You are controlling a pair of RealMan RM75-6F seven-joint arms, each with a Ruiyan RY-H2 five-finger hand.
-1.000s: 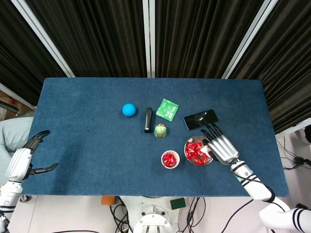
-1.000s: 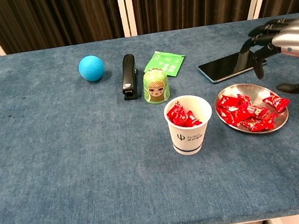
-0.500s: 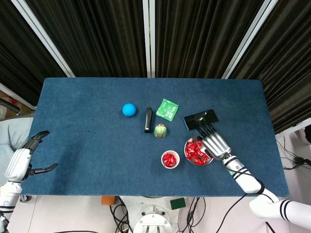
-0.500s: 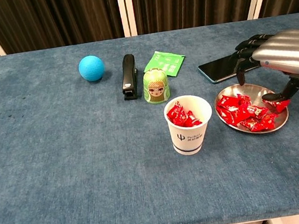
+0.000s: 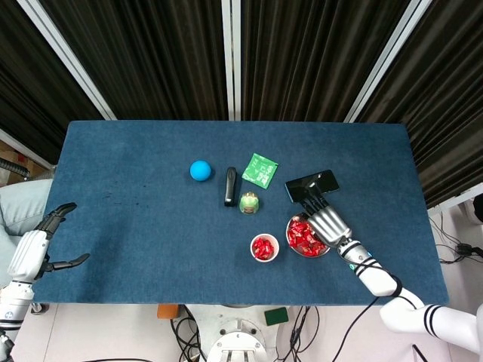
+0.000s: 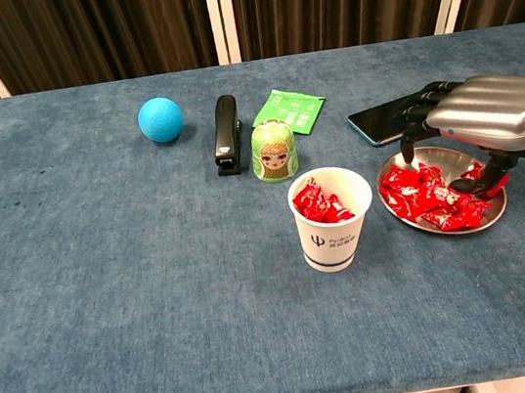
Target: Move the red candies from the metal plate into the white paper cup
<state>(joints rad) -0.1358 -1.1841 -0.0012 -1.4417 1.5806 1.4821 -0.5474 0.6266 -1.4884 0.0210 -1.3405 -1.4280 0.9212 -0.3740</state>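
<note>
Right hand (image 6: 474,120) hangs low over the metal plate (image 6: 494,212), fingers spread and curled down among the red candies (image 6: 431,196), none clearly gripped. Just left of the plate stands the white paper cup (image 6: 332,219), candies already inside. Left hand (image 5: 34,249) rests open off the table's (image 5: 136,219) near-left edge.

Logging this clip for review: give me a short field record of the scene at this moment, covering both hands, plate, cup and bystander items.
right hand: lowered over the metal plate, fingertips down among the red candies; a firm grasp cannot be told
left hand: open, at the table's left edge, holding nothing
white paper cup: upright, left of the plate, already holds some red candies
bystanders: blue ball, stapler, green packet, doll figure, phone
</note>
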